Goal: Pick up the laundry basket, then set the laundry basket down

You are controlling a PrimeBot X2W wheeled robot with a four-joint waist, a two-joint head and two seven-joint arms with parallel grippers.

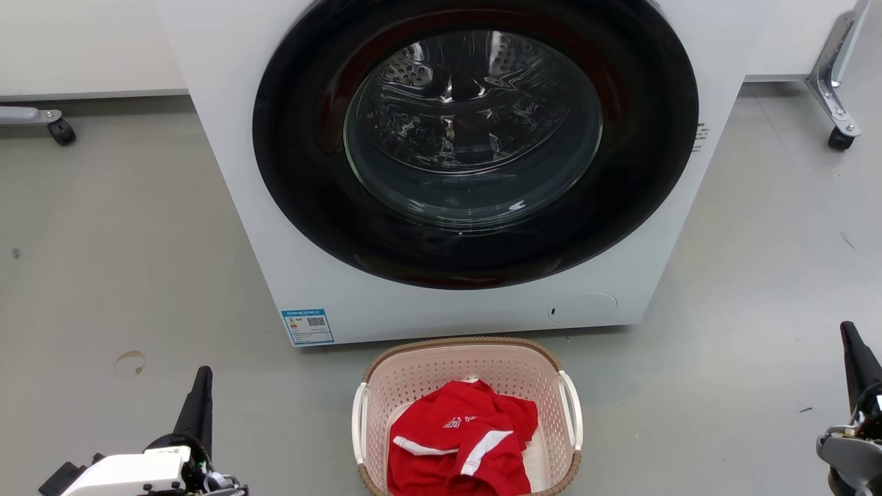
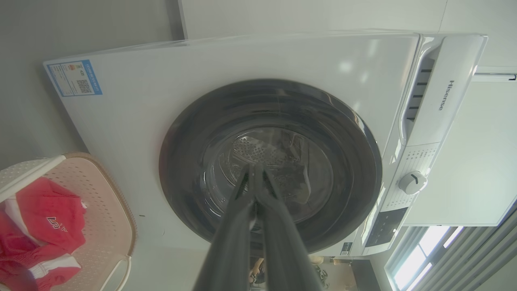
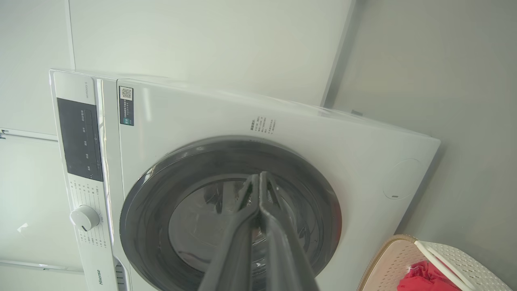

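Laundry basket (image 1: 427, 375) sits at 3 o'clock from the left gripper (image 1: 204, 375), 9 from the right gripper (image 1: 846, 331), both pinched shut. Its handles (image 1: 358, 420) face 3 and 9; long way unclear.

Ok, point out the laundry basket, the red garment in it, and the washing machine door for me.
laundry basket (image 1: 427, 375), head view, on its far pink perforated wall.
red garment (image 1: 475, 403), head view, on the upper part of the cloth.
washing machine door (image 1: 473, 127), head view, at the centre of the glass.
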